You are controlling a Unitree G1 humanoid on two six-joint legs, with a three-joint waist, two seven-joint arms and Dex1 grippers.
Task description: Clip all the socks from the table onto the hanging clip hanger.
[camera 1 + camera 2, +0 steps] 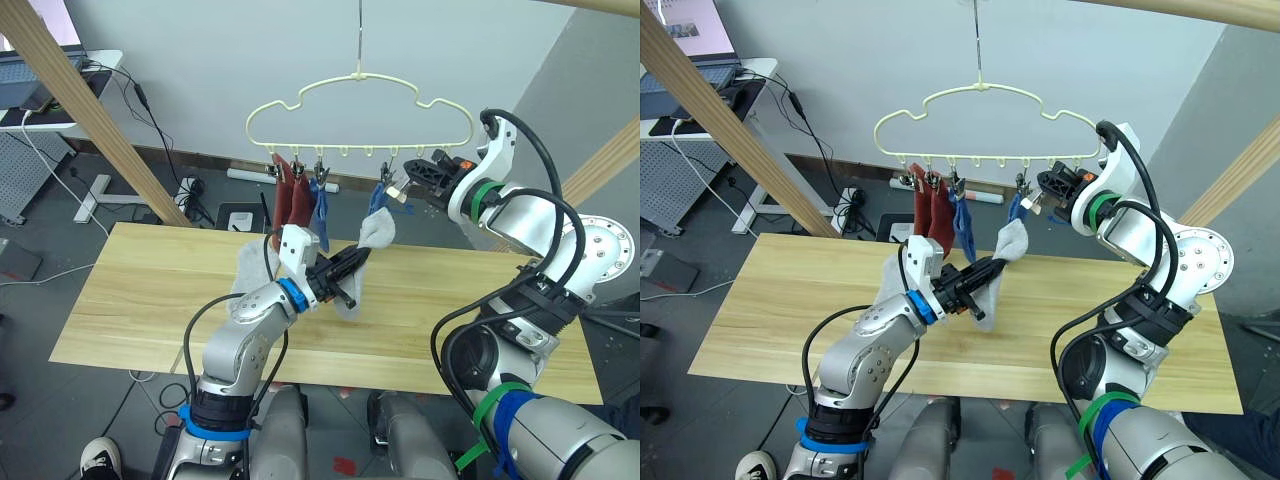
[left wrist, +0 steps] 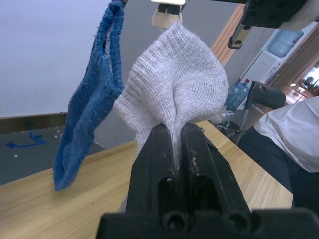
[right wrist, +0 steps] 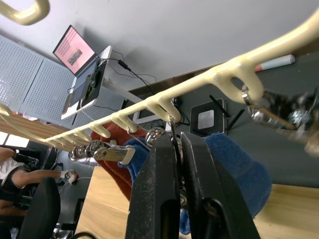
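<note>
Knit fabric, soft and light, is what the left gripper point(image 1: 352, 262) has pinched: its two black fingers are closed on a light grey sock point(image 1: 378, 231), with the ribbed cloth bunched between them in the left wrist view. The sock will drape and fold under its own weight, so it probably handles best held near the cuff edge, leaving a thin, flat lip free for a clip to bite. It is held up above the middle of the table point(image 1: 150, 300), just below the clip hanger point(image 1: 360, 110).

The hanger is thin pale yellow wire with a cloud-like outline, hung by a hook, and likely to swing if pushed. Small grey metal clips line its lower bar. Two rust red socks point(image 1: 290, 200) and a blue sock point(image 1: 320, 210) hang from clips towards its left end; another blue sock point(image 1: 378, 198) hangs further right, just beside the grey one.

The right gripper point(image 1: 410, 185) is at the empty clip just right of that blue sock, its fingers closed on the clip point(image 3: 174, 144), seemingly to squeeze it open. Another grey sock point(image 1: 245, 275) lies on the table behind the left arm.
</note>
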